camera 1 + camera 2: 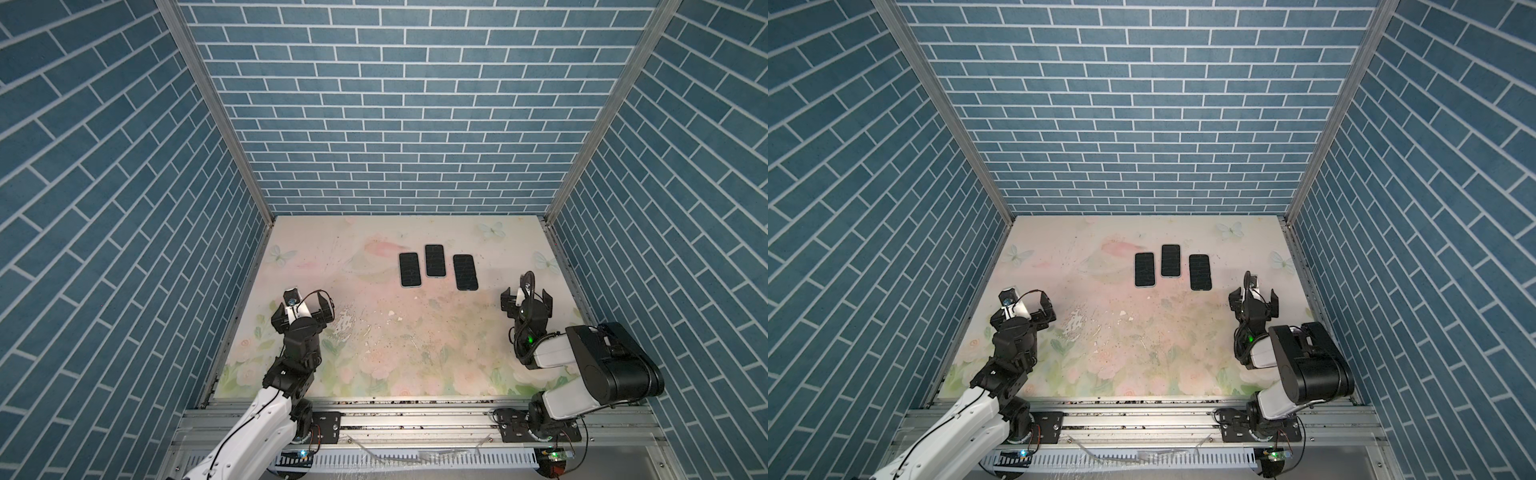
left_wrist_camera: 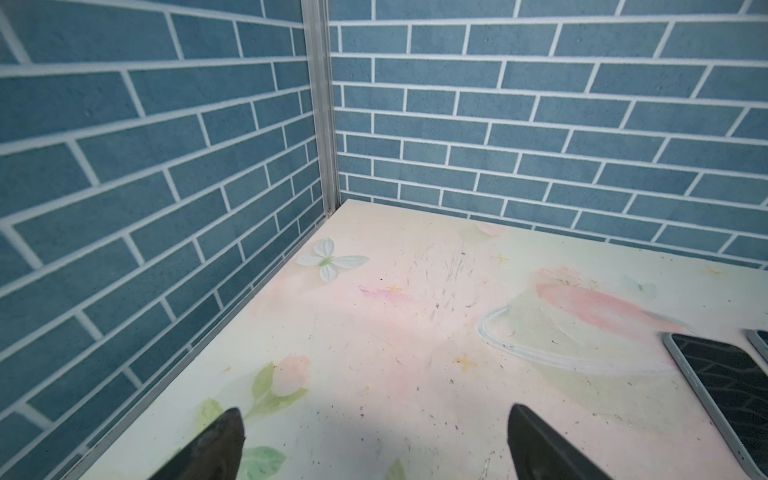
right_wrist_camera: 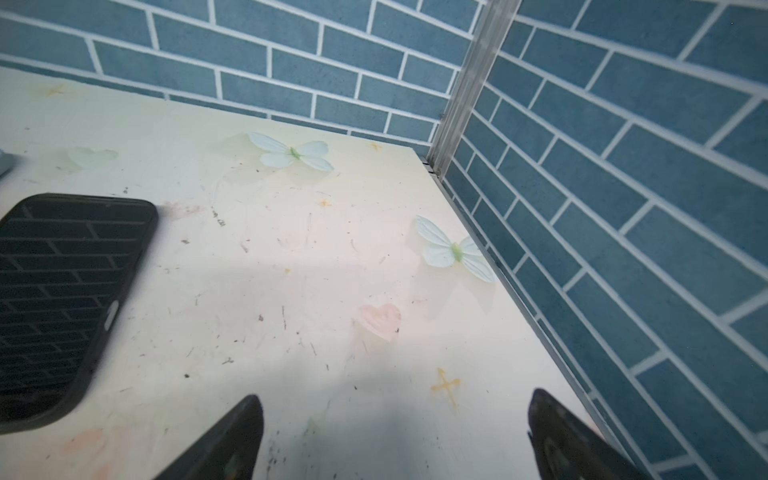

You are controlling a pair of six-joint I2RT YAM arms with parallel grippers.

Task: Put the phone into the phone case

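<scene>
No words, brand names or numbers can be read in any view. The only sign-like marks are decorations printed on the bench (image 3: 291,270): a pink heart (image 3: 380,322) and a yellow cross (image 3: 446,386) in the lower middle of the right wrist view, and a smaller yellow star (image 2: 464,360) right of centre in the left wrist view.

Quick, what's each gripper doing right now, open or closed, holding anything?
Left black parallel gripper: open, holding nothing.
Right black parallel gripper: open, holding nothing.
</scene>
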